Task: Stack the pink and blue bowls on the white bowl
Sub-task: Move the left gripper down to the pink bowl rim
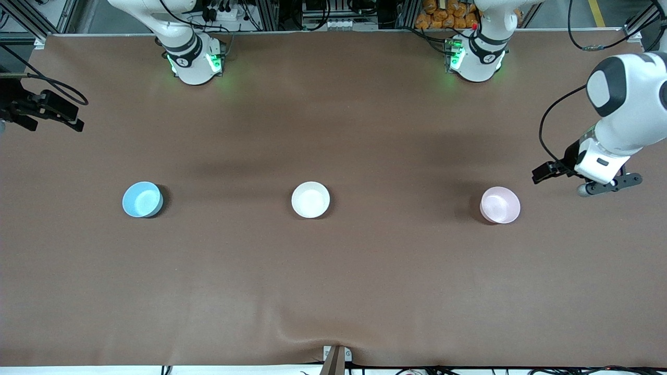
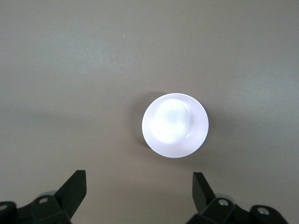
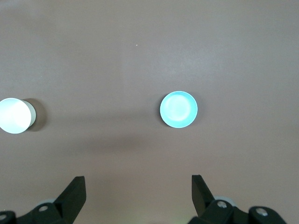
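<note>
Three bowls sit upright in a row across the middle of the table. The white bowl [image 1: 310, 199] is in the centre. The blue bowl [image 1: 141, 199] is toward the right arm's end and the pink bowl [image 1: 500, 204] toward the left arm's end. My left gripper [image 1: 608, 185] hangs in the air beside the pink bowl, at the table's left-arm end. It is open and empty [image 2: 139, 196], with the pink bowl [image 2: 175, 125] below it. My right gripper [image 1: 21, 112] is up at the table's right-arm end. It is open and empty [image 3: 138, 198] and looks down on the blue bowl [image 3: 178, 109] and the white bowl [image 3: 15, 115].
The brown table cover [image 1: 333, 286] has a small ripple at the edge nearest the front camera. The two arm bases [image 1: 195, 60] [image 1: 477, 57] stand along the edge farthest from that camera.
</note>
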Controlling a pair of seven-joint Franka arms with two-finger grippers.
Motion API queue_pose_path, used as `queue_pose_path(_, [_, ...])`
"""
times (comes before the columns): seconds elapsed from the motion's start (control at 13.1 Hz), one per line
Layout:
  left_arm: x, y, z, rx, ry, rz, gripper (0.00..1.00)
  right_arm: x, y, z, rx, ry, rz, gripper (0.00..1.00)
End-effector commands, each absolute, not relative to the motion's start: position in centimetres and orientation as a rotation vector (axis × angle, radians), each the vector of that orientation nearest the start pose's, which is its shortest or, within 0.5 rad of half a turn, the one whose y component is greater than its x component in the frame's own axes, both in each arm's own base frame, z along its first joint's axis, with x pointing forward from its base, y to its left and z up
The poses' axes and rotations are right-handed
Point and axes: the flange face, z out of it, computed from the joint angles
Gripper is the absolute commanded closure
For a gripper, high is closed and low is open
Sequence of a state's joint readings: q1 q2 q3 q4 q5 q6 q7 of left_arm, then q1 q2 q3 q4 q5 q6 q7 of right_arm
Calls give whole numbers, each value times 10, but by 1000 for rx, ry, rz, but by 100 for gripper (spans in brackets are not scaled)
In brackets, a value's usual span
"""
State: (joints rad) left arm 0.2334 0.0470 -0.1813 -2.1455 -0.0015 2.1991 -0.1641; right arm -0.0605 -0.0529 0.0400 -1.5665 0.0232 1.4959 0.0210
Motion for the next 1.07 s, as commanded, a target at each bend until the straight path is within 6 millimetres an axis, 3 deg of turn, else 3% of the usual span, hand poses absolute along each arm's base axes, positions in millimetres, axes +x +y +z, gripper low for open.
queue_pose_path(0.0, [556, 33, 342, -3150, -329, -2, 0, 531, -11, 652, -3101, 64, 33, 0])
queue_pose_path(0.61, [564, 48, 257, -3173, -384, 56, 0, 531, -15, 651, -3101, 76, 33, 0])
queue_pose_path(0.69, [565, 48, 255, -3173, -382, 56, 9, 531, -15, 651, -3100, 76, 35, 0])
queue_pose_path(0.84, [564, 48, 247, -3174, -383, 78, 41, 531, -14, 651, -3093, 73, 35, 0])
queue_pose_path(1.0, [563, 49, 238, -3176, -387, 102, 57, 531, -15, 651, -3092, 75, 35, 0])
